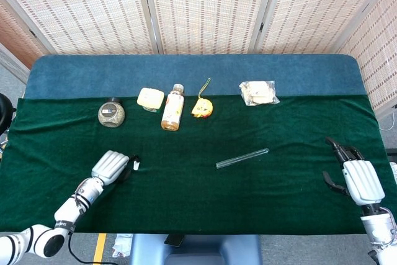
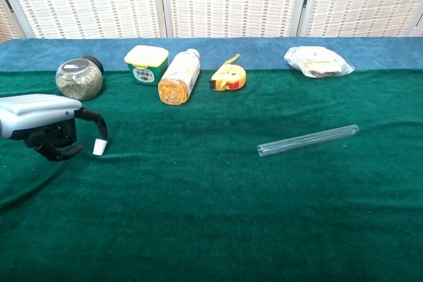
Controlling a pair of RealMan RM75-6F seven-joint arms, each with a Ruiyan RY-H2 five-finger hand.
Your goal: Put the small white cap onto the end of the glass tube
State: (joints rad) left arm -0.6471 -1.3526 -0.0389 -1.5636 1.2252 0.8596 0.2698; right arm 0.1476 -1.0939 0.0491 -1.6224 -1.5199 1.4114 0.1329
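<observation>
We note the left hand (image 2: 41, 125) touching the small white cap (image 2: 100, 147), a stubby cylinder; clear glass tube (image 2: 308, 140) on green velvety surface (image 2: 211, 216); right hand (image 1: 355, 175) spread, empty.

Head view: overhead, facing down, far; chest view: low, nearer, facing 12 o'clock; shared: green cloth (image 1: 198, 190) (image 2: 211, 229)

Setting: indoor robot test station, staged rather than lived in. Table (image 1: 186, 209) draped in dark green cloth, blue cloth along its far edge. Woven folding screens (image 1: 205, 7) close off the back. Assorted household items in a row near the far edge: jar (image 1: 111, 113), bottle (image 1: 173, 108), snack bag (image 1: 258, 92)
</observation>
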